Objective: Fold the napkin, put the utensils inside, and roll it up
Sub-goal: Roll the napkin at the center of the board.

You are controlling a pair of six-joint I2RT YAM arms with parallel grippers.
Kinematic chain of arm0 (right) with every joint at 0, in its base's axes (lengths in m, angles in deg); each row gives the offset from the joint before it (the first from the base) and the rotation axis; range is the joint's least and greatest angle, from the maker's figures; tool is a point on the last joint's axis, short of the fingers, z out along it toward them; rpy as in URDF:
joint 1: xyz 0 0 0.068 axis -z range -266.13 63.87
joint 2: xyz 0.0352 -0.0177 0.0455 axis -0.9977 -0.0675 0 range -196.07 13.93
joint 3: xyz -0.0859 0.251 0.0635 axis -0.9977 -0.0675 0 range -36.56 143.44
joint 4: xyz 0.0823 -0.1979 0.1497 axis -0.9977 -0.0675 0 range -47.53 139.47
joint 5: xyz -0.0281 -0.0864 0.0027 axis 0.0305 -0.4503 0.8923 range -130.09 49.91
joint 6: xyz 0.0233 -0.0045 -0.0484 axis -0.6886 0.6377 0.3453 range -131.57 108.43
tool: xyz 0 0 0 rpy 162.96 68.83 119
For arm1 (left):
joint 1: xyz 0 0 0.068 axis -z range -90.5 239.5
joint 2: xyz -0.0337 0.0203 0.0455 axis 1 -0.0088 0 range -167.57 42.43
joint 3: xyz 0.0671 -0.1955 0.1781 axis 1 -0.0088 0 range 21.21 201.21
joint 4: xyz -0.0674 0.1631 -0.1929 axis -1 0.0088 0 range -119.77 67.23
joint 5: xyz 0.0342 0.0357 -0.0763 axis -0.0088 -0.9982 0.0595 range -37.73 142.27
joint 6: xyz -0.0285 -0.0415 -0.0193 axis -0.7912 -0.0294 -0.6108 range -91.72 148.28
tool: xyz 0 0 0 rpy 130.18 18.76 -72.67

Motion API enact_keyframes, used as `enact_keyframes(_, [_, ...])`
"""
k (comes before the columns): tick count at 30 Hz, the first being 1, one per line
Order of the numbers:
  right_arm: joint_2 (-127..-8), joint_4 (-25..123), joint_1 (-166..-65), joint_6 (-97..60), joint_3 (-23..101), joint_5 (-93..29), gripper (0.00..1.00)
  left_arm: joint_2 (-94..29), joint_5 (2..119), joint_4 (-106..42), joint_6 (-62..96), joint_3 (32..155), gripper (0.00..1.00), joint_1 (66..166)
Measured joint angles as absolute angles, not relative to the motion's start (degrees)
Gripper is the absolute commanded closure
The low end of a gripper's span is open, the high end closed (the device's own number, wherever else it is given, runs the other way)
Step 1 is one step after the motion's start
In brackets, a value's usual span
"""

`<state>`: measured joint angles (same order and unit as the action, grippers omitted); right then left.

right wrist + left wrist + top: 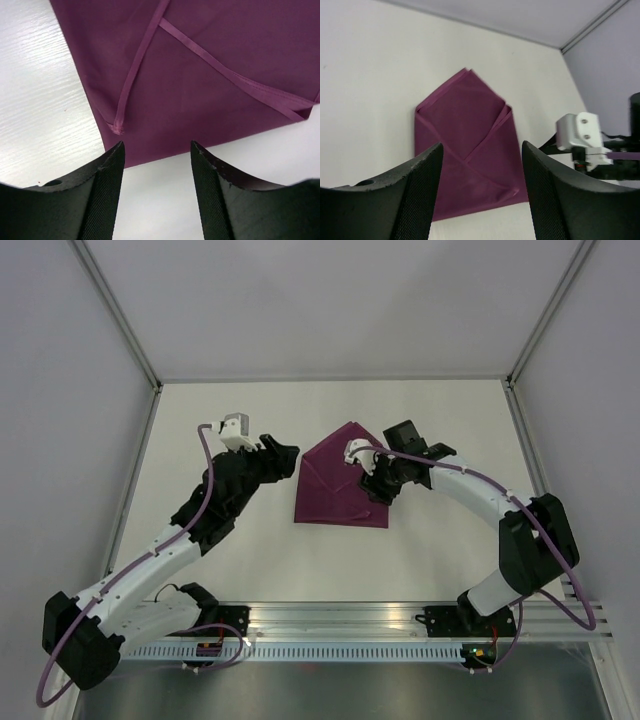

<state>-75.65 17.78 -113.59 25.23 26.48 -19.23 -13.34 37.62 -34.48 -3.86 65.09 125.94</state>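
The plum-purple napkin [335,490] lies on the white table, folded into an envelope shape with a point at the far side. It also shows in the left wrist view [465,140] and the right wrist view [210,85]. My left gripper [290,453] is open and empty, raised just left of the napkin's upper left edge [482,167]. My right gripper [378,488] is open and empty, low at the napkin's right edge, its fingertips over the edge of the cloth [157,155]. The utensils are out of view.
The white table [440,420] is walled by grey panels at the back and sides, with a metal frame rail [400,615] at the near edge. The right arm's white wrist camera [581,131] shows in the left wrist view.
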Motion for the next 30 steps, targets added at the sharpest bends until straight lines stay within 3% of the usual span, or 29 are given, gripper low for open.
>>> enact_keyframes(7, [-73.64, 20.67, -121.27, 29.97, 23.01, -20.67, 0.29, -13.93, 35.56, -31.07, -5.17, 61.24, 0.32, 125.94])
enact_keyframes(18, [-74.06, 24.69, -127.52, 35.48, 18.18, -20.12, 0.29, -12.40, 33.73, -31.01, -6.96, 59.27, 0.32, 125.94])
enact_keyframes(30, [-83.17, 31.29, -128.72, 36.22, 17.94, -19.38, 0.33, -9.62, 32.61, -30.24, -6.94, 58.55, 0.32, 125.94])
